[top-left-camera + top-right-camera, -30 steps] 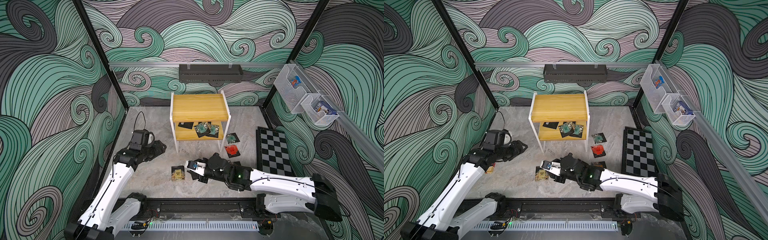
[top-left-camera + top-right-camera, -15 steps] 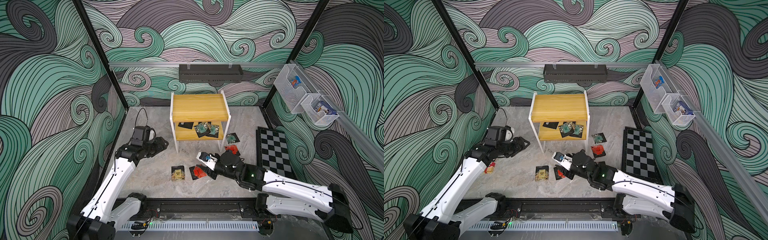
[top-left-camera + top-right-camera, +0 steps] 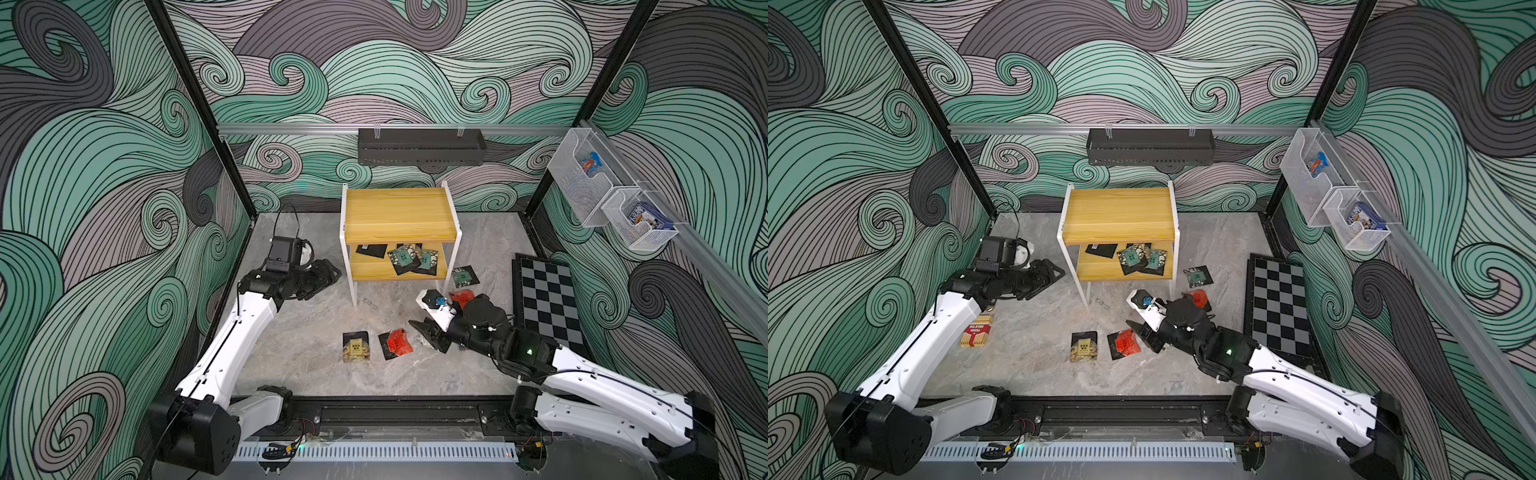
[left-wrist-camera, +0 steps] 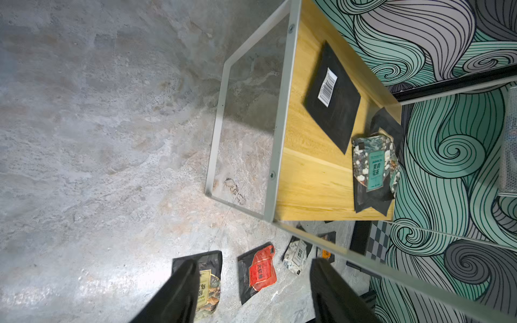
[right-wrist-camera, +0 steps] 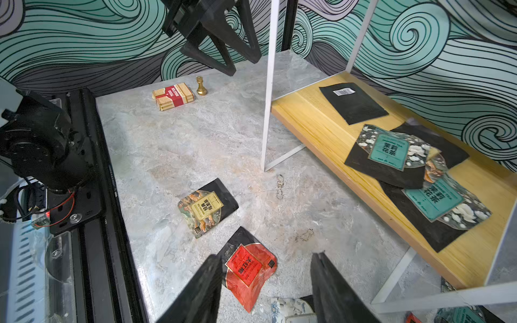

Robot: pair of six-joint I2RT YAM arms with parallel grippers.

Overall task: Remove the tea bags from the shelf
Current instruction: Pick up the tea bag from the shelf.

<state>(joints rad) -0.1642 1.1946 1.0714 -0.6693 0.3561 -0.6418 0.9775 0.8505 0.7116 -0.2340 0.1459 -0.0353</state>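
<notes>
The shelf [image 3: 399, 216] stands at the back middle, its top yellow board bare. On its lower board lie several tea bags: a black-backed one [image 3: 371, 250] [image 4: 333, 103] and overlapping teal ones [image 3: 405, 257] [image 5: 389, 149]. More tea bags lie on the floor: a gold one [image 3: 356, 346] [image 5: 205, 208], a red one [image 3: 397, 343] [image 5: 249, 268], a teal one [image 3: 464, 276] and another red one [image 3: 462, 296]. My left gripper [image 3: 328, 276] [image 4: 251, 263] is open and empty, left of the shelf. My right gripper [image 3: 428, 332] [image 5: 267, 256] is open and empty just above the red floor bag.
A chessboard [image 3: 548, 303] lies at the right. A red-and-cream striped box [image 3: 977, 330] and a gold chess piece [image 5: 201, 86] sit at the left by my left arm. On the walls hang a dark tray [image 3: 419, 147] and clear bins [image 3: 582, 170].
The red tea bag now lies on the floor beside the gold one. My right gripper has drawn back to the right and opened wider. My left gripper has moved toward the shelf.
</notes>
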